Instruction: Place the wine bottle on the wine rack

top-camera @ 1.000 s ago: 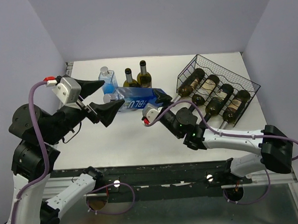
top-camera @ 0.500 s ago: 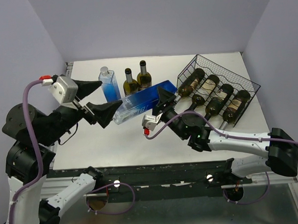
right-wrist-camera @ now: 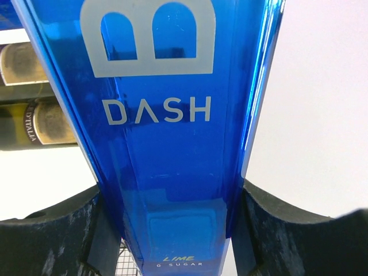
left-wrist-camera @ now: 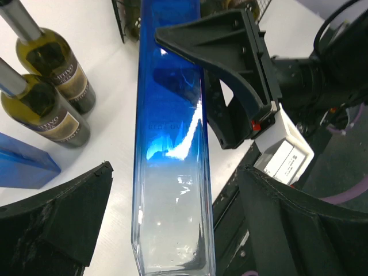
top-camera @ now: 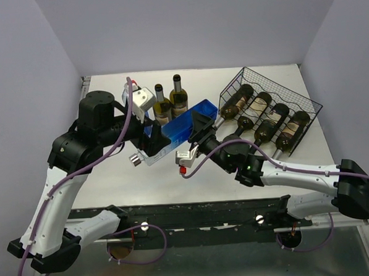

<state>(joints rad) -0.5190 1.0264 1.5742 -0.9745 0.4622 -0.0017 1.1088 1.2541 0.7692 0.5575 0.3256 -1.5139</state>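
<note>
A tall square blue glass bottle (top-camera: pixel 178 127) is held off the table, slanting from near the rack down to its cap at the left. My right gripper (top-camera: pixel 199 126) is shut on its blue upper half; the right wrist view shows the pads (right-wrist-camera: pixel 57 230) pressed on both sides of the bottle (right-wrist-camera: pixel 167 144). My left gripper (top-camera: pixel 148 138) is open and straddles the bottle's clear end (left-wrist-camera: pixel 172 218) with gaps on both sides. The black wire wine rack (top-camera: pixel 308 98) at the back right holds several dark wine bottles lying down.
Two green wine bottles (top-camera: pixel 161 105) (top-camera: pixel 178 96) stand upright at the back middle, also in the left wrist view (left-wrist-camera: pixel 52 60). Part of another blue bottle (left-wrist-camera: pixel 23 167) shows beside them. The left arm's body covers the table's left part.
My left arm swung in from the left, and its open gripper now straddles the bottle's clear end. The right gripper tilted the bottle from level to slanted and kept hold.
</note>
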